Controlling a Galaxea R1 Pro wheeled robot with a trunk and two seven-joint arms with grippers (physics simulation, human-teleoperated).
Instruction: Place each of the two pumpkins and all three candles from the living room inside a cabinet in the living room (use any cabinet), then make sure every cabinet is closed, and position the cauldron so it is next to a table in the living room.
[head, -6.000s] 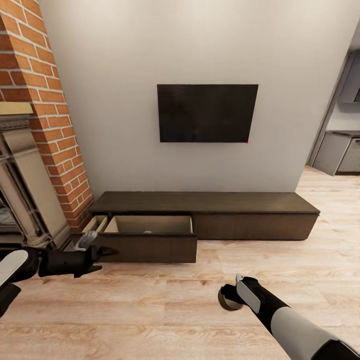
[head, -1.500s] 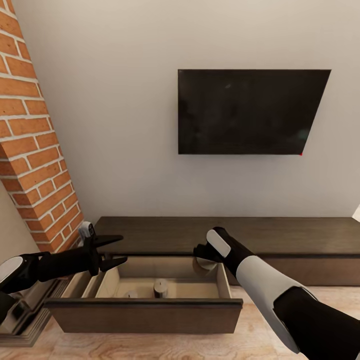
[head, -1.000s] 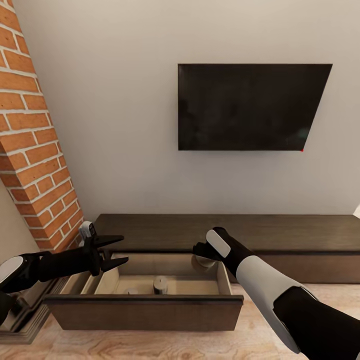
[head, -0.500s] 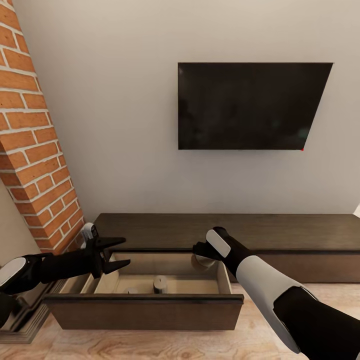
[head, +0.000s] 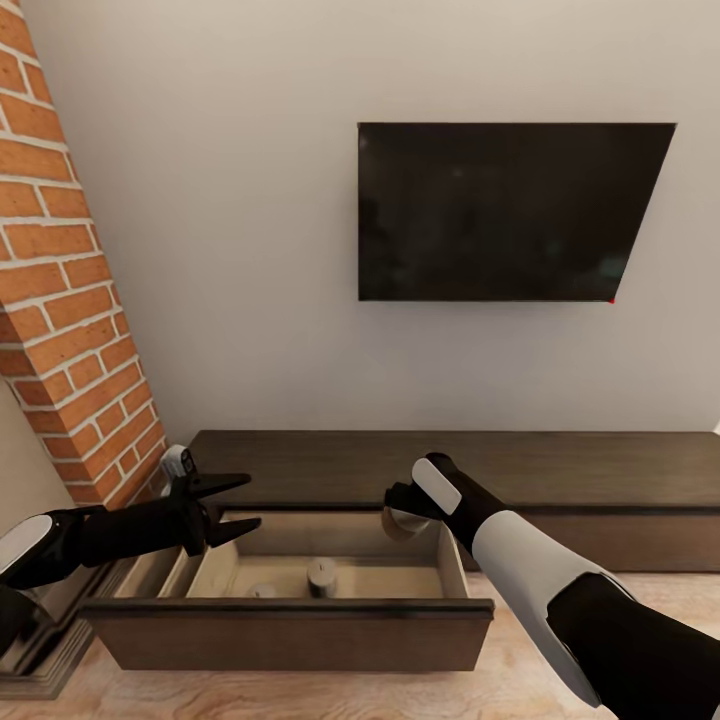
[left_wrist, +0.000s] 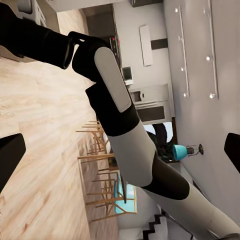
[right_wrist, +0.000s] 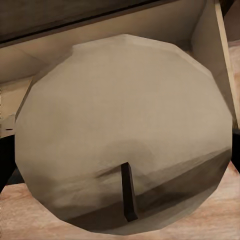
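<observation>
- Since half a second ago, little change is noted: the view has shifted slightly; the arms are held as before.
- Right end effector (head: 400, 517) is clenched on a candle (right_wrist: 125, 135), poised above the open drawer (head: 290, 608) of the cabinet (head: 560, 470).
- Another candle (head: 321, 577) is seen below it, on the drawer floor.
- Left end effector (head: 238, 506) is spread and empty beside the drawer's far corner.
- Release is judged imminent; closing remains outstanding.

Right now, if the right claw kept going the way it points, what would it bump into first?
Probably the floor of the open drawer: the right claw holds a candle over it, though depth is unclear.
</observation>
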